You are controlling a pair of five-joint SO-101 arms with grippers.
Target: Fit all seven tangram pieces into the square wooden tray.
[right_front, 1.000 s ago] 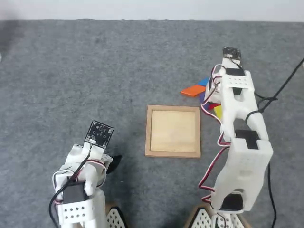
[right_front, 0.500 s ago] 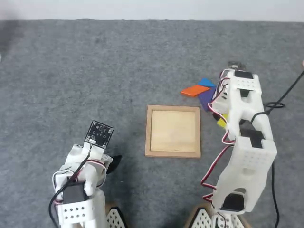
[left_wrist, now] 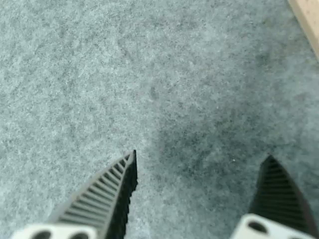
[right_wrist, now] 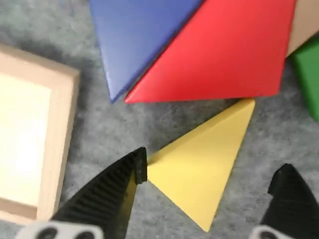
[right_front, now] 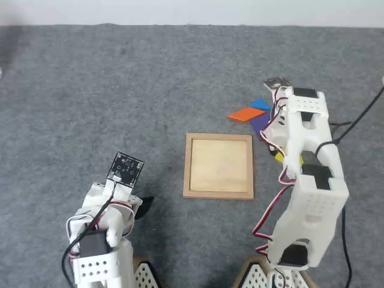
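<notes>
Right hand [right_wrist: 213,181] hangs wide open straddling the yellow triangle [right_wrist: 202,172], holding nothing; one fingertip [right_wrist: 135,167] touches the triangle's corner on the tray side, and the other stands clear of it. The triangle's long point aims at the red triangle [right_wrist: 224,55], its tip just meeting that piece's edge. A blue piece [right_wrist: 134,35] lies edge to edge with the red one, and a green piece [right_wrist: 309,74] is beside them. In the high view this cluster sits on the grey counter [right_front: 120,90], off the far right corner of the square wooden tray [right_front: 188,165]. An orange piece [right_front: 242,114] there lies with its long axis roughly along the tray's far edge. Left hand [left_wrist: 201,162] is also wide open and holds nothing, over bare counter near the tray's near left corner.
</notes>
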